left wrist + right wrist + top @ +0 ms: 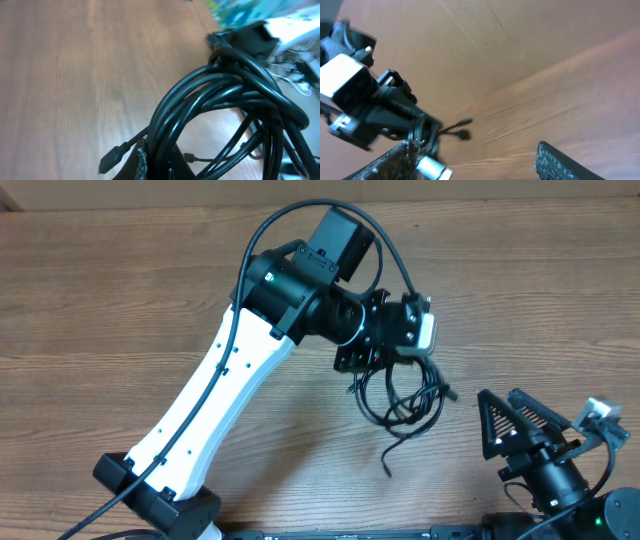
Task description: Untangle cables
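Note:
The cables (402, 397) are a looped bundle of thin black cords hanging from my left gripper (367, 368) high above the table's middle, with one loose end (386, 463) trailing toward the front. In the left wrist view the bundle (225, 95) fills the right half, and my left gripper (160, 167) is shut on several strands. One black plug (113, 159) dangles to the left and a smaller one (188, 158) to the right. My right gripper (512, 418) stands open at the front right, apart from the bundle. In its own view the right gripper (475, 167) holds nothing; two plug ends (463, 133) and a silver plug (433, 170) show by its left finger (385, 162).
The left arm's white link (215, 405) slants from the front left to the middle of the wooden table (120, 300). The left arm's wrist and camera block (350, 82) sit at the upper left of the right wrist view. A blurred cluttered area (280, 30) lies beyond the table.

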`<state>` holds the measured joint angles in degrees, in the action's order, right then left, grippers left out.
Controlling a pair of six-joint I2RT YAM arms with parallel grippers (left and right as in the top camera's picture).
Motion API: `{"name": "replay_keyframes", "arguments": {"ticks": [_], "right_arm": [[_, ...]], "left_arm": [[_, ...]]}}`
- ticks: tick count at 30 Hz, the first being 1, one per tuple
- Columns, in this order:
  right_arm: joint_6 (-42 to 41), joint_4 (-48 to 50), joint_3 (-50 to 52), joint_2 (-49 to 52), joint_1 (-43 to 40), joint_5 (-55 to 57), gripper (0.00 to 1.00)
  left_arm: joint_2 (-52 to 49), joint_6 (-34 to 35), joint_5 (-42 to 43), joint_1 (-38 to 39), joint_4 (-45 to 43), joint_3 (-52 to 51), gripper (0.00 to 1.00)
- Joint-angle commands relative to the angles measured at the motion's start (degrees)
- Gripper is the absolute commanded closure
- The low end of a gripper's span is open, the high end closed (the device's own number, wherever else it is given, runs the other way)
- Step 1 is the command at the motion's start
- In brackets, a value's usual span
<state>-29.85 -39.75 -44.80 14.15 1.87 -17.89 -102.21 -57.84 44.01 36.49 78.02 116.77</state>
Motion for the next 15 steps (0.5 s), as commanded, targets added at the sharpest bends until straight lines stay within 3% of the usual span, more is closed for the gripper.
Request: {"name": "replay_keyframes", "arguments": {"ticks": [1, 7, 15], "right_arm": [[16.85, 1.01, -1.36, -0.02, -0.07, -2.49, 0.26], [26.47, 1.36, -1.36, -0.02, -0.07, -12.96, 0.26], [35.04, 1.7, -1.36, -0.02, -0.07, -26.36, 0.31]], "left_arm": [[1.09, -8.0, 7.56, -0.26, 3.98, 1.2, 0.96], [1.09, -15.58, 15.43, -1.57, 9.84, 1.2, 0.96], [1.09, -15.89, 22.53, -6.64, 10.75, 1.2, 0.96]]}}
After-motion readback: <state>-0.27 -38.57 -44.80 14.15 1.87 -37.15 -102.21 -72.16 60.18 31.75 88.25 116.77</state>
